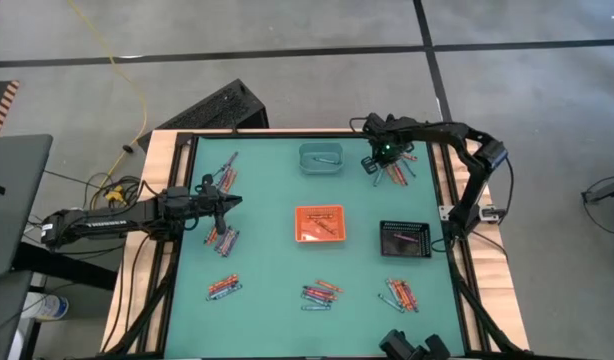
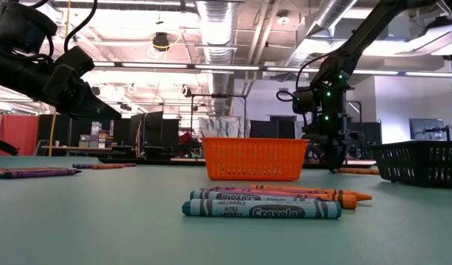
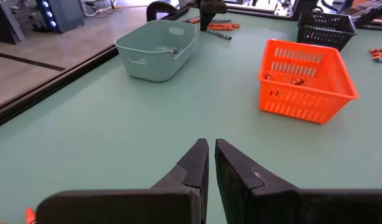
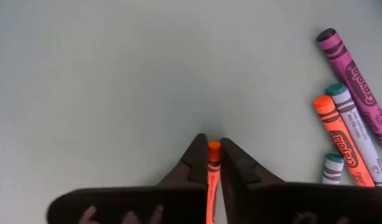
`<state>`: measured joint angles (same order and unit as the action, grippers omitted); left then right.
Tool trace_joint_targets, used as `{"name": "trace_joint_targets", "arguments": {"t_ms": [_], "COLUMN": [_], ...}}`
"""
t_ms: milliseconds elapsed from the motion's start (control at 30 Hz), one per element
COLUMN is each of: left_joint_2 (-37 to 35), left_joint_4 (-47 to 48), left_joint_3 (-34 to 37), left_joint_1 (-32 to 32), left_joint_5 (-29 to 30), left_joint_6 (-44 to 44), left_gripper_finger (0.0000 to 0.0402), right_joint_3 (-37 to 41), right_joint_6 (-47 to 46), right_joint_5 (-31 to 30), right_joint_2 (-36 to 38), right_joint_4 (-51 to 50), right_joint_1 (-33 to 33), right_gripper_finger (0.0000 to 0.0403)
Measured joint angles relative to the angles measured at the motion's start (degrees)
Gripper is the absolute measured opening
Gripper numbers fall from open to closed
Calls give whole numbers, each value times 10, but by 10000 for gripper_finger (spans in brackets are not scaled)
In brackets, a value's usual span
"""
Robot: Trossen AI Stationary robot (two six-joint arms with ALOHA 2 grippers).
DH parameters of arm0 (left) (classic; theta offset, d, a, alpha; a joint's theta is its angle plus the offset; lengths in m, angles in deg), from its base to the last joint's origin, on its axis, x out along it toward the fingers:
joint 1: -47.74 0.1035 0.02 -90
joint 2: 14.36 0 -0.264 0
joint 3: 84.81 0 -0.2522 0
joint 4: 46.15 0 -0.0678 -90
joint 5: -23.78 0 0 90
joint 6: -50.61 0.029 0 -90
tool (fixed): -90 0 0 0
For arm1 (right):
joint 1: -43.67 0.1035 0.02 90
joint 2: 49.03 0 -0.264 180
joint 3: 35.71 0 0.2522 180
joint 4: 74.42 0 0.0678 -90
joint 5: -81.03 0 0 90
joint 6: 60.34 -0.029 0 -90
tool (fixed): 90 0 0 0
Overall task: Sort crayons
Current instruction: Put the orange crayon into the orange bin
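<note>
Right gripper [image 4: 209, 163] sat down at the far right crayon pile [image 1: 392, 172], just beside the teal tray [image 1: 322, 158], fingers pinched on 1 orange crayon [image 4: 211, 177]. Only the tip showed between the pads, so could have slipped or swung on the lift, then dropped short of the orange tray [image 1: 318, 223]. Could also have nudged the 4 loose crayons [image 4: 353, 134] lying close by in the wrist view: 1 purple, 1 orange, 2 teal-tipped. Wrong tray remained a risk too, with the black tray [image 1: 405, 239] nearer than the orange one.

Left gripper [image 1: 227, 203] hovered over the left side of the table [image 1: 267, 270], fingers together, holding nothing; waited between 2 crayon piles [image 1: 224, 180], so a careless move could have scattered them.

Counted from above: 3 trays, 2 arms, 6 piles of crayons on the mat — 2 left, 1 far right, 3 along the near edge. Single crayons within piles too small to count there. A few crayons already visible in the orange tray, number not clear.
</note>
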<state>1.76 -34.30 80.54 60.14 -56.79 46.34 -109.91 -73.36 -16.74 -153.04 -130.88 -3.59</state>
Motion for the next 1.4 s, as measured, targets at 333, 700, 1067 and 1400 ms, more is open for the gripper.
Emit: {"name": "trace_joint_targets", "arguments": {"t_ms": [333, 700, 1067, 1400], "left_joint_2": [0, 0, 0, 0], "left_joint_4": [0, 0, 0, 0], "left_joint_3": [0, 0, 0, 0], "left_joint_1": [0, 0, 0, 0], "left_joint_5": [0, 0, 0, 0], "left_joint_6": [0, 0, 0, 0], "left_gripper_finger": [17, 17, 17, 17], "right_joint_3": [-3, -64, -155, -262], "right_joint_6": [13, 39, 51, 64], "right_joint_5": [0, -27, -29, -29], "right_joint_2": [0, -4, -3, -2], "right_joint_4": [10, -26, -97, -133], "right_joint_1": [0, 15, 52, 153], "right_gripper_finger": [4, 4, 4, 5]}}
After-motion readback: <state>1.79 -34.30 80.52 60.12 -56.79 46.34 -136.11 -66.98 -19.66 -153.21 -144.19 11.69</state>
